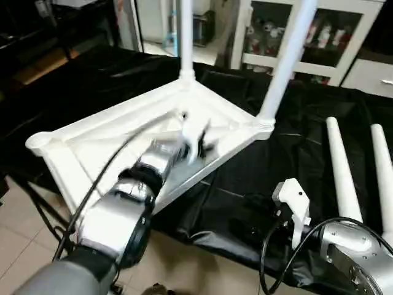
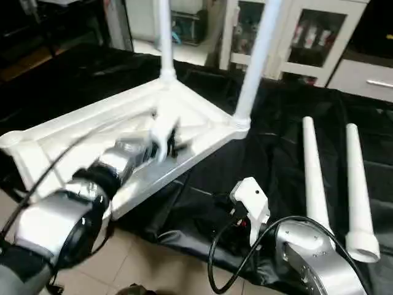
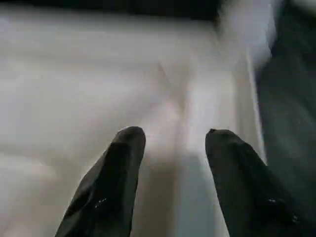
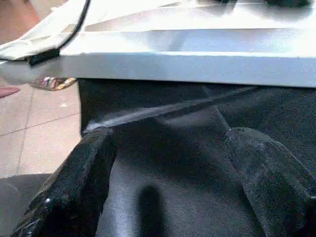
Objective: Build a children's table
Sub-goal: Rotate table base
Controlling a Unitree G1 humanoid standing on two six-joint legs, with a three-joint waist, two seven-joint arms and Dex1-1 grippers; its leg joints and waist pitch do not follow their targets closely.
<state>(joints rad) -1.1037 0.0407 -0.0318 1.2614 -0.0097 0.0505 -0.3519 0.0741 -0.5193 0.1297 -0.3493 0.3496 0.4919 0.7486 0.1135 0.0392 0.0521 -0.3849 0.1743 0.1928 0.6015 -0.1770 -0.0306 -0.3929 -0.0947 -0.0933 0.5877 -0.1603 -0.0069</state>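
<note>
Black-draped table (image 1: 307, 153) carries tabletop (image 1: 98, 144), four legs (image 2: 313, 178).

Indoor room, reads as a lab or test space fitted out like a home. Worktop (image 1: 319, 123) draped in a black cloth (image 2: 282, 153) that hangs over its near edge. Floor (image 1: 24, 215) of pale beige tiles below that edge. Beyond the worktop's far edge, a white cabinet with glass doors (image 1: 331, 37); small items on its shelves, too small to identify. Dark furniture (image 1: 37, 24) off the far left corner, details unclear. Robot's cabled silver forearms (image 2: 313, 258) over the near edge point to a robotics setup rather than a lived-in room.
</note>
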